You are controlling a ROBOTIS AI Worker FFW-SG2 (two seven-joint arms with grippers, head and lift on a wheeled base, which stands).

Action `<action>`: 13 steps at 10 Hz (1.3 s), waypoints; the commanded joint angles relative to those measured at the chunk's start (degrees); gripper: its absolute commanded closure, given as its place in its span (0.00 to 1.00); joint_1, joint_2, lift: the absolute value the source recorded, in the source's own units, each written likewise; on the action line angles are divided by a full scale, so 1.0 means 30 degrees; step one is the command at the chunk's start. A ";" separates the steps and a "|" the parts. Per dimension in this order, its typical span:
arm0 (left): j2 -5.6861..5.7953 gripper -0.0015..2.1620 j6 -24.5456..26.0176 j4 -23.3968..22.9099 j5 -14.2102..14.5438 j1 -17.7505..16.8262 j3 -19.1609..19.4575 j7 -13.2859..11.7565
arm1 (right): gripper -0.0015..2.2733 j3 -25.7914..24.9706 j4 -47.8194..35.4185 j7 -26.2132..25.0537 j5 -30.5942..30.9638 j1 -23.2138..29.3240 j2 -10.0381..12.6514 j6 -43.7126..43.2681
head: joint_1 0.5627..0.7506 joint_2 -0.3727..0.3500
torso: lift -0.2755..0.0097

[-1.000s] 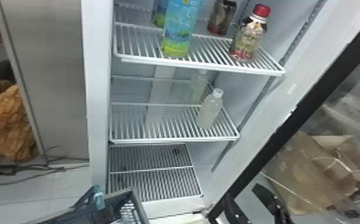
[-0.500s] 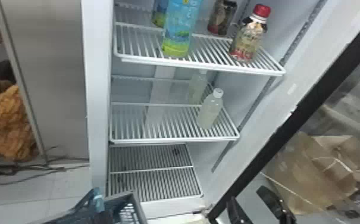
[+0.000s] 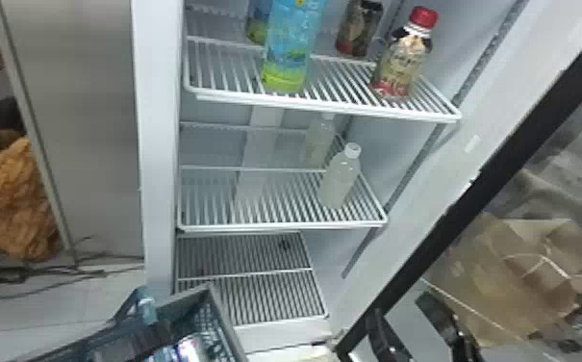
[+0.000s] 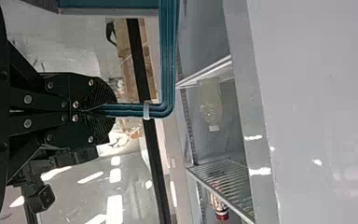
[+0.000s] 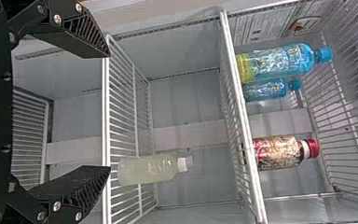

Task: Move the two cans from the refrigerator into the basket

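Blue plastic makes up one bottle [image 3: 294, 48] on the refrigerator's [image 3: 157, 144] upper wire shelf [image 3: 333, 111], its reflection behind it, with one red-capped bottle [image 3: 402, 62] and its dark, red-based reflection [image 3: 359, 26] beside them. One pale bottle [image 3: 340, 178] stands on the middle shelf [image 3: 280, 225], and a second pale bottle shape [image 3: 320, 139] shows behind it. There is one basket [image 3: 224, 320], at the lower left of the head view; inside lies at least one shiny, silvery item [image 3: 191, 349] — mostly hidden, so whether it is one of the cans, or both, cannot be told. It sits just beside the left gripper [image 3: 147, 337] and well apart from the right gripper [image 3: 398, 306]. Close together, the left fingers clamp the basket's teal handle [image 4: 168, 56] in the left wrist view. The right fingers [image 5: 81, 191] stand wide apart in the right wrist view, with nothing between them, the pale bottle just ahead of them. Labels wrap the blue bottle and the red-capped one — colourful, but their wording is too blurred to make out. A printed panel [image 5: 268, 23] lies behind the blue bottle, its fine text equally illegible.
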 commanded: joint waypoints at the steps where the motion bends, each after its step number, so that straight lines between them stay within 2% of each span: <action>1: -0.0140 0.56 -0.0064 0.0000 0.0017 0.0012 0.0006 0.0004 | 0.09 0.0087 0.0003 0.0000 0.0000 -0.0153 0.0000 -0.0006 | 0.70 0.03 | 0.20; 13: -0.0198 0.56 -0.0064 0.0000 0.0094 0.0481 0.0158 -0.0026 | 0.09 0.0430 0.0518 0.0000 -0.0381 -0.0435 -0.0029 0.0041 | 0.70 0.03 | 0.20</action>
